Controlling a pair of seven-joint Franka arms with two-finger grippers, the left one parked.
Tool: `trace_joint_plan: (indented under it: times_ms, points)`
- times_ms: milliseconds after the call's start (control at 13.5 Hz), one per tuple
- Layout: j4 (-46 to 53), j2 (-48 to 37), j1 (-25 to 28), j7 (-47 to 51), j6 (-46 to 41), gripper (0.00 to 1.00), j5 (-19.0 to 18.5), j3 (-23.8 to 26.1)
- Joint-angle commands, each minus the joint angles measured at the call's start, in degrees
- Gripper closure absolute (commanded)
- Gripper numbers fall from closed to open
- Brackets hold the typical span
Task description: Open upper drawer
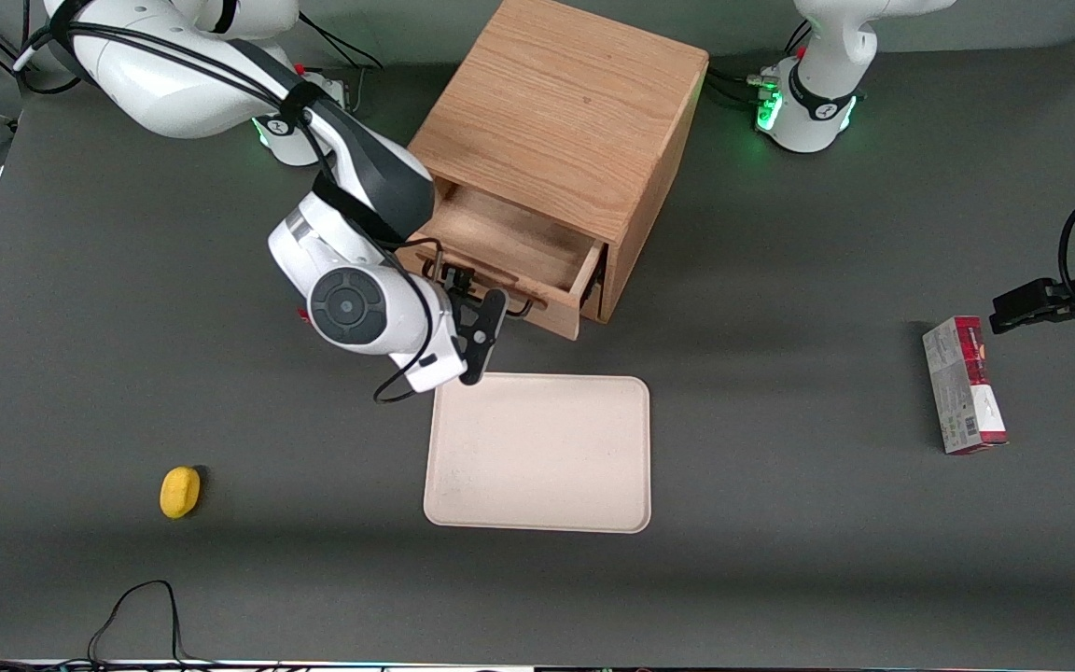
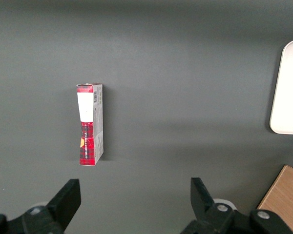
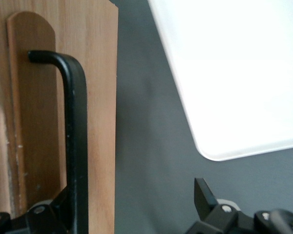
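Upper drawer (image 1: 519, 247) of the wooden cabinet (image 1: 561, 112) stands pulled partway out toward the front camera, its shallow tray interior showing bare wood. Nearest the front camera lie a small yellow object (image 1: 180, 491) toward the working arm's end of the table (image 1: 127, 579) and a pale rectangular tray (image 1: 539, 453) near the middle, just in front of the drawer. A red and grey carton (image 1: 963, 385) lies flat toward the parked arm's end. Farther from the camera than the tray, the right gripper (image 1: 491, 313) sits at the drawer front, level with the thin black wire handle (image 3: 73, 141). In the right wrist view the fingers (image 3: 203, 195) are spread apart, with the handle's bar running close by 1 of them and the other standing clear over the grey table; nothing is clamped between them. The handle's bent end meets the light-oak drawer front (image 3: 100, 97), and the tray's rounded corner (image 3: 219, 146) lies near it.
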Motion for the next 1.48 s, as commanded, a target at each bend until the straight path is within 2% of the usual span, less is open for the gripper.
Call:
trace_joint_plan:
  times_ms: [0, 370, 815, 963, 1111, 1259, 1407]
  points:
    - [6.7, 3.5, 0.5, -4.2, -0.6, 0.0, -1.4, -2.5]
    - [11.5, 4.2, 0.5, -6.5, 0.6, 0.0, -1.4, -8.1]
    - [13.6, 4.1, 0.2, -5.9, 4.5, 0.0, -1.5, -10.7]
    - [14.5, 2.4, 0.7, -5.4, 4.4, 0.0, -2.2, -12.7]
    - [15.9, -0.1, 0.6, -5.1, 2.8, 0.0, -2.4, -12.6]
    - [15.9, -3.1, 0.3, -1.0, -2.5, 0.0, -2.0, -12.9]
    - [14.4, -9.8, 0.2, 4.6, -4.2, 0.0, -1.8, -14.3]
